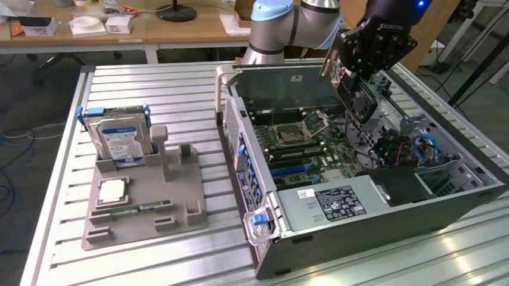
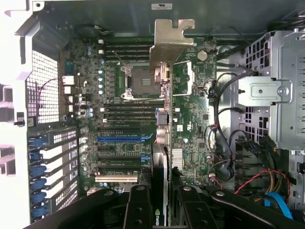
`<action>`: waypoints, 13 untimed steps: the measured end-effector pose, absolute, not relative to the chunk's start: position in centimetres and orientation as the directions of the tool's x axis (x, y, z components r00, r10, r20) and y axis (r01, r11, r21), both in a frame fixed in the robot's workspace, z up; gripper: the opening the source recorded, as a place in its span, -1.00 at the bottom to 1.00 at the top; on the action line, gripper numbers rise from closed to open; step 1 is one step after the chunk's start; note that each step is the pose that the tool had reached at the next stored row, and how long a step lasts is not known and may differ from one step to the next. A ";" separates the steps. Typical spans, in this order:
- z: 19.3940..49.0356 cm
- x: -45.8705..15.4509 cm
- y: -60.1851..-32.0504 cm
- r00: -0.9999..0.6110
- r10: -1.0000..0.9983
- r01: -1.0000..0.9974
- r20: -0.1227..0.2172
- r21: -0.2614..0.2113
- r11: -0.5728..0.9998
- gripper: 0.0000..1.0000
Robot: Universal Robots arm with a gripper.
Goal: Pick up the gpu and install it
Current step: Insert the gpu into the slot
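Observation:
The gpu [image 1: 356, 89] hangs edge-down over the open computer case [image 1: 445, 202], with my gripper [image 1: 359, 68] shut on its top edge. In the wrist view the gpu [image 2: 163, 157] appears edge-on between my two black fingers [image 2: 138, 207], its silver end bracket [image 2: 171, 43] pointing away from the camera. It is above the motherboard [image 2: 128, 86], clear of it, roughly over the CPU socket [image 2: 140, 82] and the expansion slots, among them a blue slot [image 2: 121, 139].
A grey holder tray [image 1: 183, 220] on the slatted table at the exterior view's left carries a hard drive [image 1: 119, 138], a CPU chip [image 1: 111, 190] and a memory stick [image 1: 131, 210]. Drive cage [image 2: 274, 90] and cables [image 2: 248, 167] crowd one side of the case.

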State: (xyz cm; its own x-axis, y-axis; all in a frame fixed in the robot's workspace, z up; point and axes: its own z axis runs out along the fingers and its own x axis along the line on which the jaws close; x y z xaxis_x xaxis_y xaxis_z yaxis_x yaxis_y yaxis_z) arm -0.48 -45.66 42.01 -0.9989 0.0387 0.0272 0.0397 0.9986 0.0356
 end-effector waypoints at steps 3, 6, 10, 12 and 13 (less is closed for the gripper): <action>42.0 -0.5 -45.7 -0.999 0.036 0.037 0.027 0.036 0.999 -0.47; 42.0 -0.5 -45.7 -0.999 0.034 0.035 0.027 0.035 0.999 -0.47; 42.0 -0.5 -45.7 -0.999 0.031 0.032 0.027 0.035 0.999 -0.47; 42.0 -0.5 -45.7 -0.999 0.028 0.029 0.027 0.036 0.999 -0.47; 42.0 -0.5 -45.7 -0.999 0.027 0.028 0.027 0.036 0.999 -0.47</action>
State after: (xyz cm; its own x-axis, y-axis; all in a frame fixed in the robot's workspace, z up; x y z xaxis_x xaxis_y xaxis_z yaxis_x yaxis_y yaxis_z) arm -0.48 -45.66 42.01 -0.9993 0.0270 0.0272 0.0279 0.9990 0.0355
